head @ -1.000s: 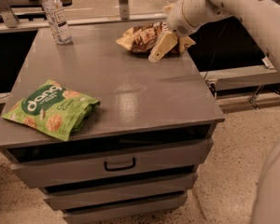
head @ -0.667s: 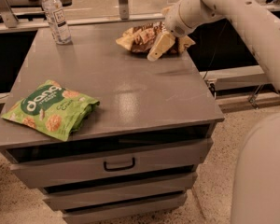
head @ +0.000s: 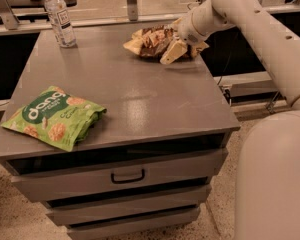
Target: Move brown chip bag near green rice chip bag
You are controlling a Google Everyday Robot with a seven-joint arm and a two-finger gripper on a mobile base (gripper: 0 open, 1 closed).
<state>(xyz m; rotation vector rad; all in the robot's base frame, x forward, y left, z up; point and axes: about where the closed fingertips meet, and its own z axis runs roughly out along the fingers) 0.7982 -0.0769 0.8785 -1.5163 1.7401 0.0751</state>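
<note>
The brown chip bag (head: 149, 39) lies crinkled at the back right of the grey cabinet top (head: 140, 94). My gripper (head: 177, 46) is down at the bag's right end and touches it, with the pale arm (head: 240, 9) reaching in from the right. The green rice chip bag (head: 55, 116) lies flat at the front left corner of the top, far from the brown bag and the gripper. Part of the brown bag's right end is hidden behind the gripper.
A clear water bottle (head: 60, 19) stands at the back left corner. The cabinet has drawers below with a dark handle (head: 127, 175). My own pale body (head: 275, 179) fills the lower right. A rail and dark shelving run behind the cabinet.
The arm has shifted slightly and more of my body shows at the lower right. The gripper stays at the brown bag, which has hardly moved. The green bag has not moved.
</note>
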